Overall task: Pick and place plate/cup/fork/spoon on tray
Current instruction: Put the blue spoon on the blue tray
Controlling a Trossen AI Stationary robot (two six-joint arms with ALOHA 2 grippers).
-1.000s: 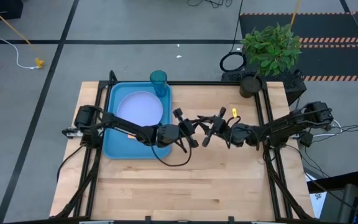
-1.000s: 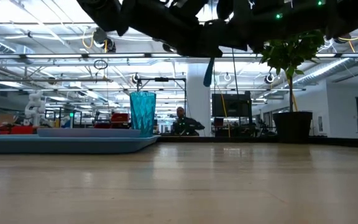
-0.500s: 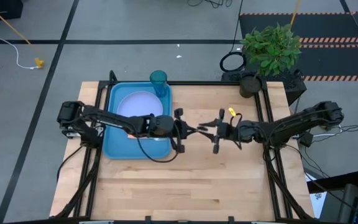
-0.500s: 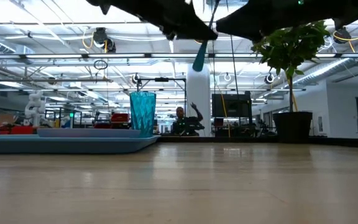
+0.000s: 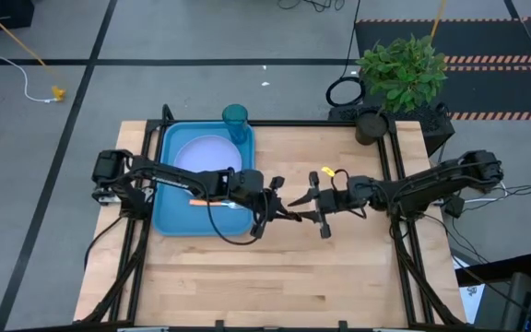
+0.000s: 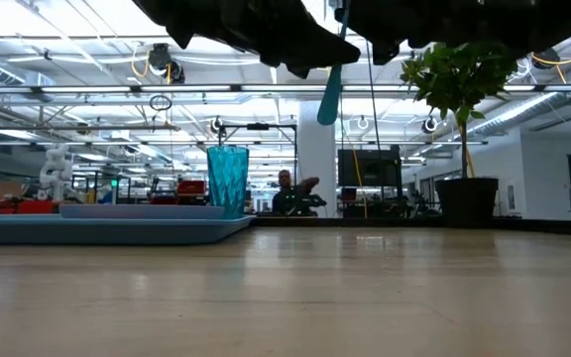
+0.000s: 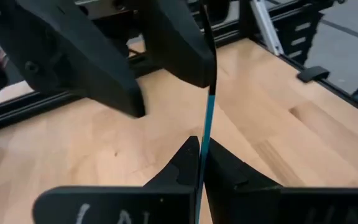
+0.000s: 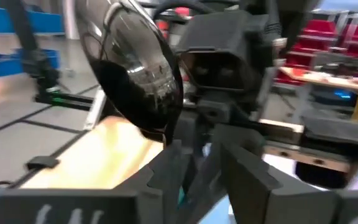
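A light wooden table [image 5: 339,258] carries the things. The blue tray [image 5: 169,217] lies by its far left corner.

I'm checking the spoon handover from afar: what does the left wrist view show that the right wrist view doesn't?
Only the left wrist view shows the spoon's thin blue handle edge-on, pinched in the left gripper, over bare table. Only the right wrist view shows the dark shiny bowl, standing above the right gripper. Both show the spoon and the other arm's gripper close behind it.
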